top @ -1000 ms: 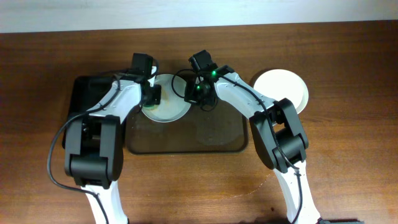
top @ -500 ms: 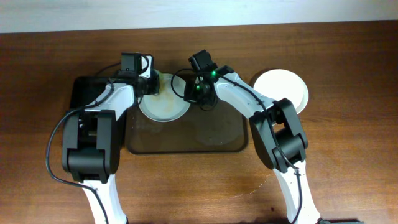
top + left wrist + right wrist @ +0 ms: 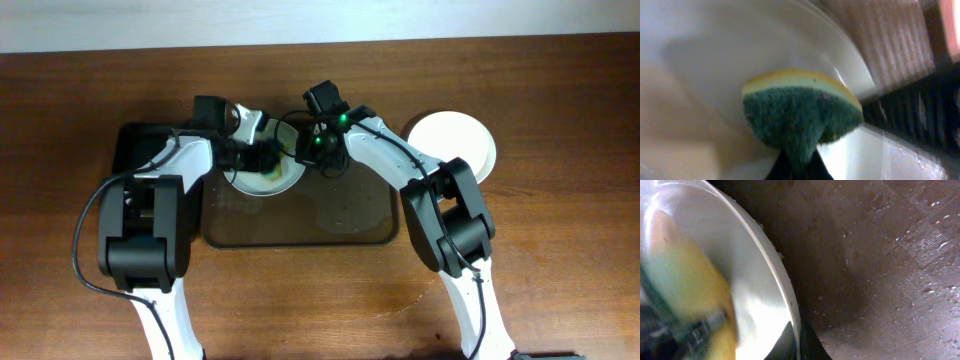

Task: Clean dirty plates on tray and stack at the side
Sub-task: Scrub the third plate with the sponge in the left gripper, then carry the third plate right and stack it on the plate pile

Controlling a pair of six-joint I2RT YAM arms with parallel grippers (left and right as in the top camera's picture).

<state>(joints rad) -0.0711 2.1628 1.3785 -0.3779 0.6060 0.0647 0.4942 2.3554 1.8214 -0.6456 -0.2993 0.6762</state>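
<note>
On a wooden table (image 3: pixel 560 250), one brown tray (image 3: pixel 350 225) holds one plate (image 3: pixel 285 182), its rim pinched by the right gripper (image 3: pixel 303 150). The left gripper (image 3: pixel 262 158) clamps one sponge (image 3: pixel 800 115), pressed against that plate. Other plates (image 3: pixel 452 143) lie off the tray, well beyond the right fingers; I cannot tell their number.

Tray (image 3: pixel 340 215): large, dark brown, rectangular with rounded corners and a low rim; it lay flat, its bare floor speckled with water droplets (image 3: pixel 880 255). First plate (image 3: pixel 285 178): round, white, shallow and glossy (image 3: pixel 715 40), over the tray's far left corner, its rim toward the tray's middle pinched by the right gripper (image 3: pixel 300 155); its tilt could not be told. Stacked plates (image 3: pixel 455 145): white and round, showing two offset rims, off the tray just beyond its far right corner.
</note>
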